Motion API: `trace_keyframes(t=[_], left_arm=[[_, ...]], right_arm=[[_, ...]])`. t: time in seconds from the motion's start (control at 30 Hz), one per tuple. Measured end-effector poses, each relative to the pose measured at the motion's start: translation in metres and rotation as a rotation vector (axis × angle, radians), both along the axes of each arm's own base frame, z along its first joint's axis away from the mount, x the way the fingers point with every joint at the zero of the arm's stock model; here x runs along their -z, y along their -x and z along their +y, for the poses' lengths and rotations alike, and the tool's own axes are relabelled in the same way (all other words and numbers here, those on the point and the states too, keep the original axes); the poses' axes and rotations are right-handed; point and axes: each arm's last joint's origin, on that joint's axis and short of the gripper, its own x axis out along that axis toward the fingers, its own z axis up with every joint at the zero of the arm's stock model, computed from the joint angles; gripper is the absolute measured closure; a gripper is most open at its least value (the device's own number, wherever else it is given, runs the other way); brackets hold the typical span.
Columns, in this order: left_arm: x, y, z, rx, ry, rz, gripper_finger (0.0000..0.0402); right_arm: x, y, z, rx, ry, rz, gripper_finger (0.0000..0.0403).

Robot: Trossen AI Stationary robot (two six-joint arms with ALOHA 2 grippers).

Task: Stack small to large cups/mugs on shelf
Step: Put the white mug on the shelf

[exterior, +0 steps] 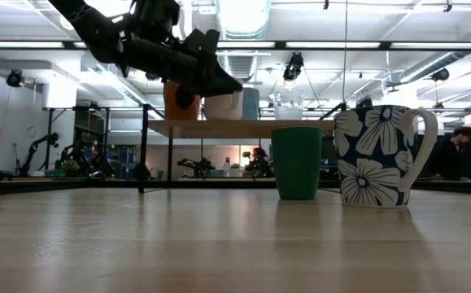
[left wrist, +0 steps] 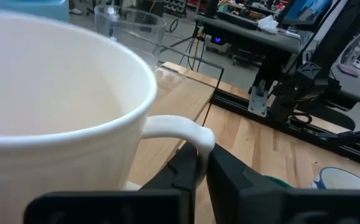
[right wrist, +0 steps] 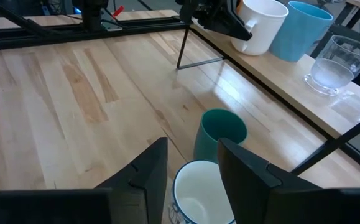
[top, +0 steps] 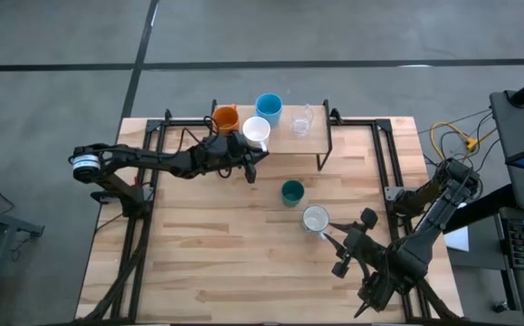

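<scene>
The shelf (top: 323,143) stands at the table's far side and carries the orange cup (top: 226,117), the light blue cup (top: 268,108), the clear glass (top: 301,120) and the white mug (top: 256,130). My left gripper (top: 253,158) is shut on the white mug. The dark green cup (top: 291,192) and the grey-white flowered mug (top: 315,219) stand on the table. My right gripper (right wrist: 192,152) is open, held well above the flowered mug. It does not touch the mug. My left gripper pinches the white mug's handle (left wrist: 191,132) between its two fingers (left wrist: 186,171). It comes from the table's left, slanting a little down, on the mug's near side. The mug stands upright with its bottom on the shelf's plank (exterior: 251,124).
Black metal frames run along the table's left (top: 148,172) and right (top: 390,172) sides. Bare tabletop lies in the near left part (top: 198,254). The green cup stands close to the flowered mug, between it and the shelf. A person (exterior: 461,150) sits in the room beyond.
</scene>
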Motion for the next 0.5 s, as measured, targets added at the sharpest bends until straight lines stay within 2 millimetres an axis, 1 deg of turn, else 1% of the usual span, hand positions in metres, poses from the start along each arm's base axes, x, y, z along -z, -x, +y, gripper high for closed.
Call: trace_keyframes(t=[0.3, 0.5], left_arm=[[0.0014, -0.0001, 0.0001, 0.002, 0.006, 0.0, 0.0353], [0.0004, -0.0004, 0.0, 0.008, 0.0, -0.006, 0.0348]], right_arm=[[0.0, -0.0001, 0.0001, 0.0, -0.002, -0.001, 0.027], [-0.0001, -0.0001, 0.0002, 0.0, -0.002, -0.002, 0.0273]])
